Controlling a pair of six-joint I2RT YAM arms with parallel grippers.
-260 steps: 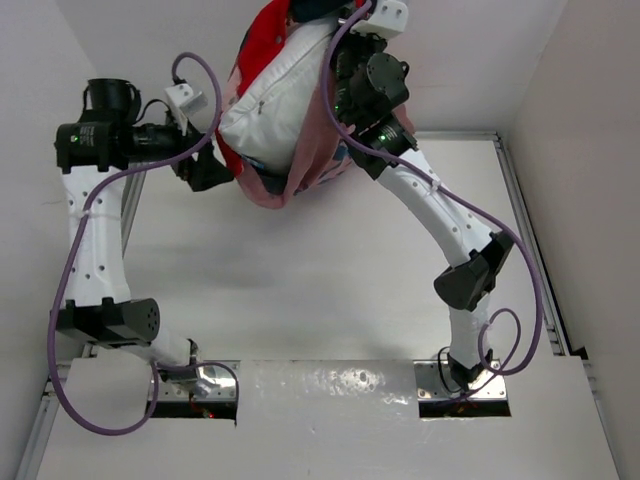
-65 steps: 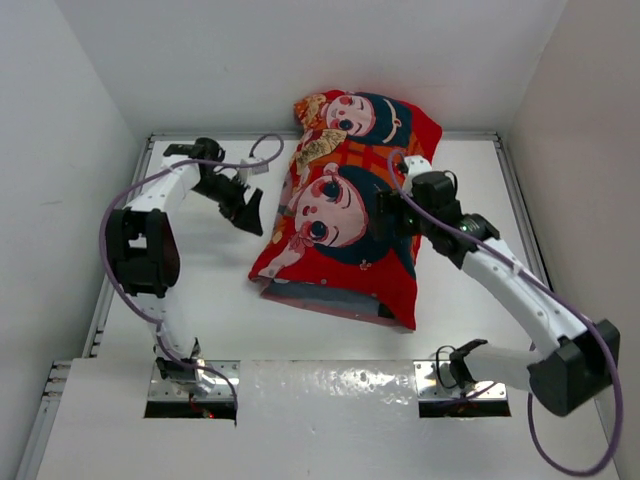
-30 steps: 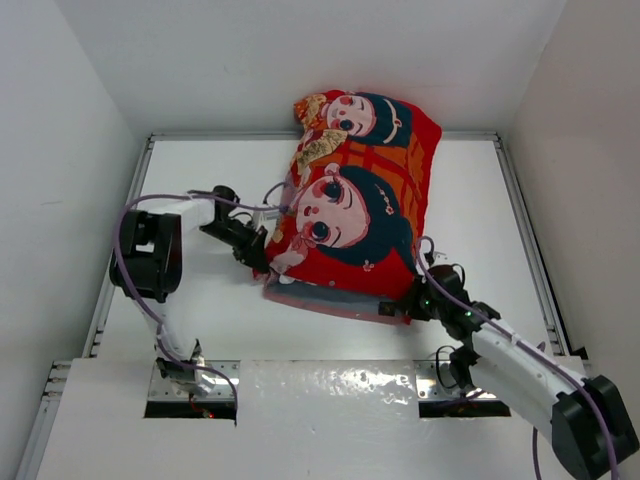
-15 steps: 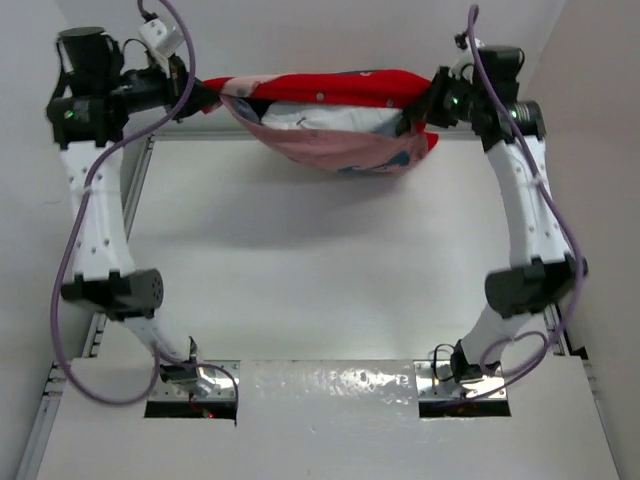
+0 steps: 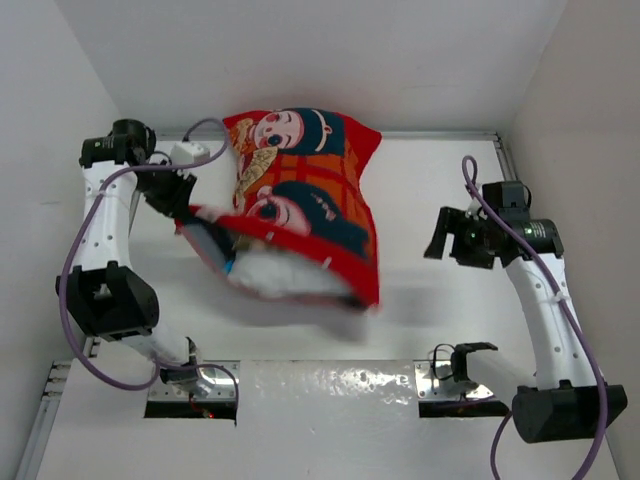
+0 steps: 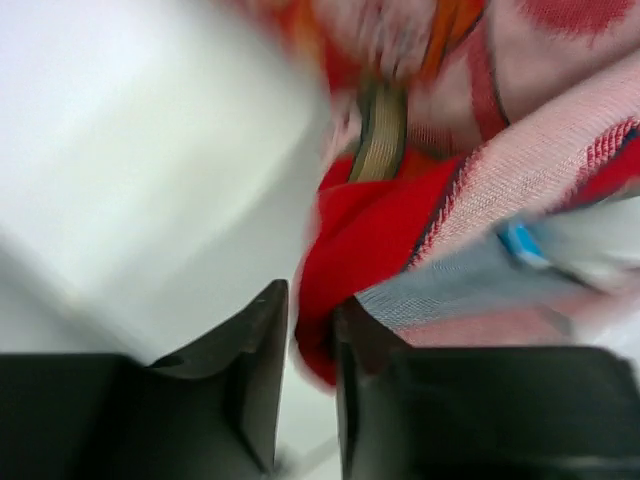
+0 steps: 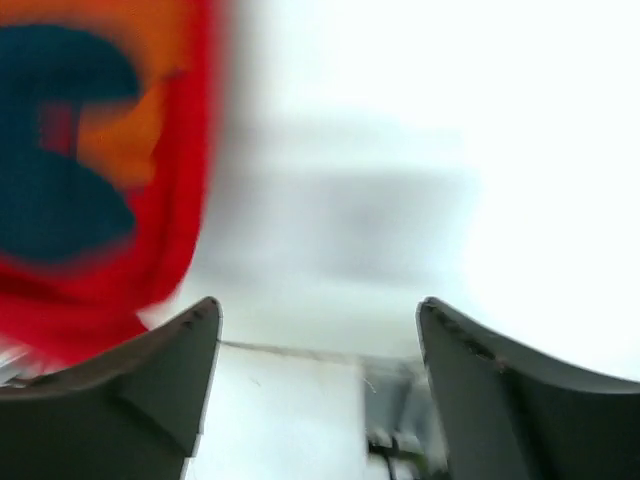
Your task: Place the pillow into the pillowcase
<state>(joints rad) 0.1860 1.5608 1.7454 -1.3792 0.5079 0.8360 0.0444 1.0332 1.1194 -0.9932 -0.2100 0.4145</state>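
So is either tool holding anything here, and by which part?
The left tool pinches the pillowcase by the red hem at a corner of its open end, where the pillow shows. The right tool is open and holds nothing.

We look down from above and behind on the table (image 5: 430, 320), while our two wrist cameras face mostly down, very near, each sharing the pillowcase (image 5: 310, 200) with it.
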